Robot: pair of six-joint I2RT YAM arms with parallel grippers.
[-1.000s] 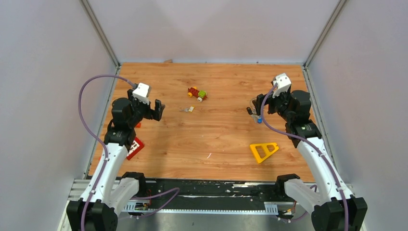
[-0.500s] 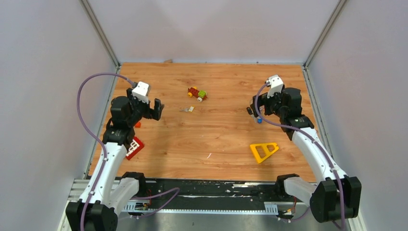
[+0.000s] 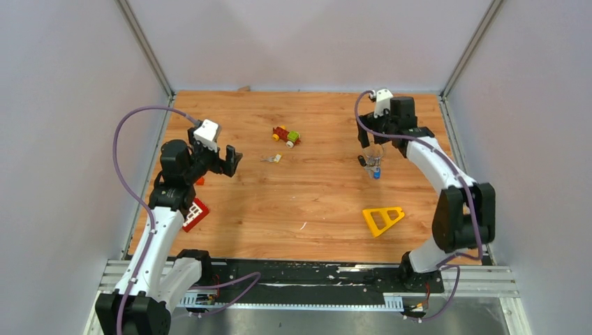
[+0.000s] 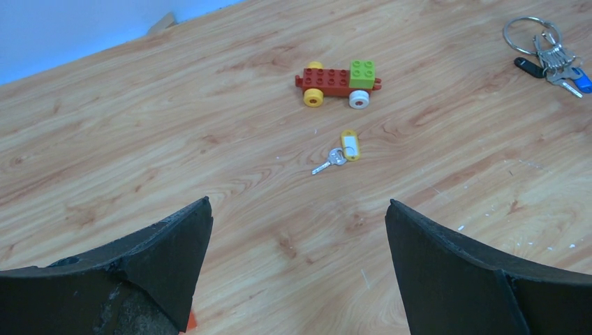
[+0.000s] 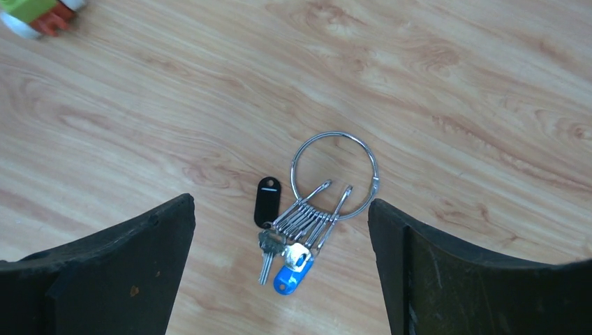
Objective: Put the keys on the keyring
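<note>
The thin silver wire keyring (image 5: 335, 132) is laid flat on the wooden worktop (image 5: 489, 70) beneath the wide-open right hand (image 5: 280, 209); the left hand (image 4: 300, 209) is open too. The wire could perhaps be pushed aside, not caught.

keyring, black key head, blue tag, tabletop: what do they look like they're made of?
Keyring: thin metal wire, silvery and polished, with bright glints along it.
Black key head: likely plastic, smooth with a slight sheen; it could be rubber.
Blue tag: glossy plastic, judging by its saturated colour and soft highlight.
Tabletop: wood-grain surface, probably laminate, though solid wood can't be ruled out.
</note>
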